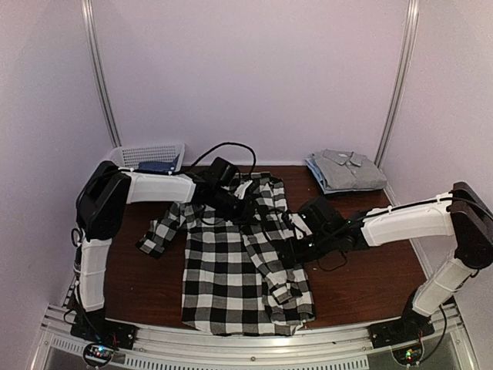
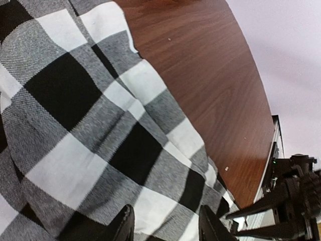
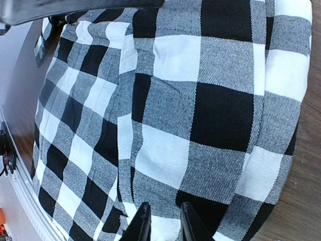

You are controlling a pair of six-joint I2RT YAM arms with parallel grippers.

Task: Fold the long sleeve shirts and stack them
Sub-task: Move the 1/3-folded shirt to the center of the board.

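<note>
The black-and-white checked long sleeve shirt (image 1: 231, 270) lies spread on the brown table (image 1: 370, 262), collar at the far end. One sleeve (image 1: 269, 262) is folded across its body and the other (image 1: 162, 231) trails left. My left gripper (image 1: 239, 206) sits at the collar end; in the left wrist view (image 2: 168, 227) its fingers stand apart over checked cloth (image 2: 100, 125). My right gripper (image 1: 291, 253) is at the shirt's right edge. In the right wrist view (image 3: 164, 227) its fingers are close together with checked cloth (image 3: 200, 125) pinched between them.
A folded grey collared shirt (image 1: 348, 168) rests at the back right of the table, on top of another folded layer. A white basket (image 1: 146, 156) holding something blue stands at the back left. Bare wood (image 2: 210, 80) shows beside the shirt. A metal rail (image 1: 231, 347) runs along the near edge.
</note>
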